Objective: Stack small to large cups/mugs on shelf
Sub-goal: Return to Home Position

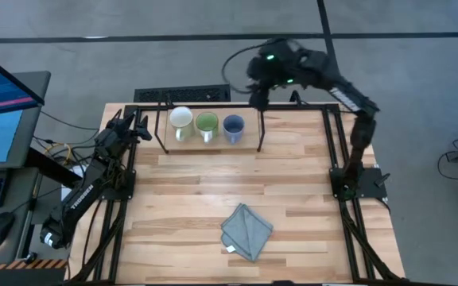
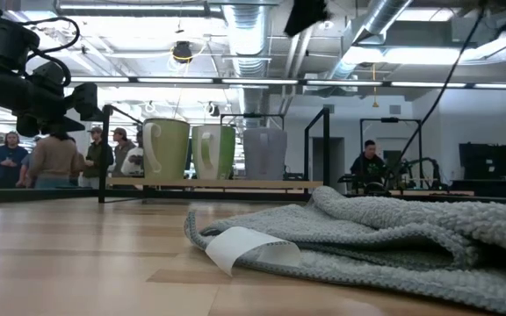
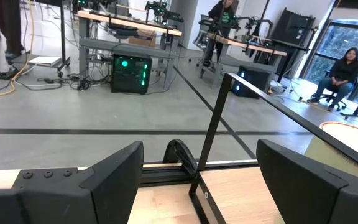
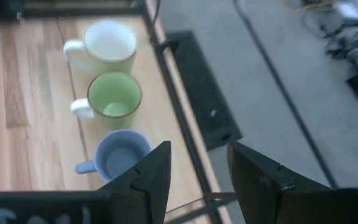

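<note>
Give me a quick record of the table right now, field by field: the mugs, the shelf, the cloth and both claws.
Mugs: white-inside mug, green-inside mug, blue mug
Arrangement: upright, side by side in one row, not nested
Location: on the shelf, at the far edge of the tabletop
Cloth: grey cloth, crumpled, near the front
Left claw: open, empty, beside the shelf's left end
Right claw: open, empty, above the shelf's right end

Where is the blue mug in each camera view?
High view: blue mug, rightmost of the three, upper middle.
Low view: rightmost mug, centre.
Left wrist view: not in it.
Right wrist view: nearest mug of the row.
Shared landmark: green mug beside it.
</note>
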Action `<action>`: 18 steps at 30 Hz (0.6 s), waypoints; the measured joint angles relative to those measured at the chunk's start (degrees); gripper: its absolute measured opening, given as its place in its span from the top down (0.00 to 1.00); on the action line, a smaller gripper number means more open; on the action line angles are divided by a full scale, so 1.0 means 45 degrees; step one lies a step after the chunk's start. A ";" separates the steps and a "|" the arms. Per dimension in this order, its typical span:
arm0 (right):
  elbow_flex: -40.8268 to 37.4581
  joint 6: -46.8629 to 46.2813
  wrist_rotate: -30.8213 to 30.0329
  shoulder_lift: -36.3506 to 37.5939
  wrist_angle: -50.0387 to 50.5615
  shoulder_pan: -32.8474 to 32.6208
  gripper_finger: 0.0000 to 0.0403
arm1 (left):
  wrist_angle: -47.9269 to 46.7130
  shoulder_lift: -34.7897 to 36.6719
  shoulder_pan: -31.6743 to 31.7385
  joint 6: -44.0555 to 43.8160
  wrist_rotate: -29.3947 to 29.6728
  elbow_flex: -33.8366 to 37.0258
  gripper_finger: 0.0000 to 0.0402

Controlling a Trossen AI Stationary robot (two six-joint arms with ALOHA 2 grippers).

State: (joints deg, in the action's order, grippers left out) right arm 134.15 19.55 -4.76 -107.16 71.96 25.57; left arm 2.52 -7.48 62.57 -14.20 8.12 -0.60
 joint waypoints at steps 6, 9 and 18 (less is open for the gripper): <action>0.0005 0.0292 -0.0122 0.1578 0.0027 0.0480 0.56 | 0.0000 -0.0001 0.0000 -0.0005 0.0000 0.0000 0.24; 0.0005 0.0311 -0.1041 0.2220 0.0045 0.0671 0.56 | 0.0039 -0.0001 0.0000 0.0010 0.0000 0.0005 0.24; -0.1761 -0.0036 -0.2680 0.4269 -0.0632 0.1737 0.56 | 0.0151 -0.0001 -0.0003 0.0816 0.0725 -0.0032 0.24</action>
State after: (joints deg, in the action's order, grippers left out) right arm 126.22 19.39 -16.81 -87.95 69.12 33.38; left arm 3.20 -7.49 62.55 -10.52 11.38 -0.75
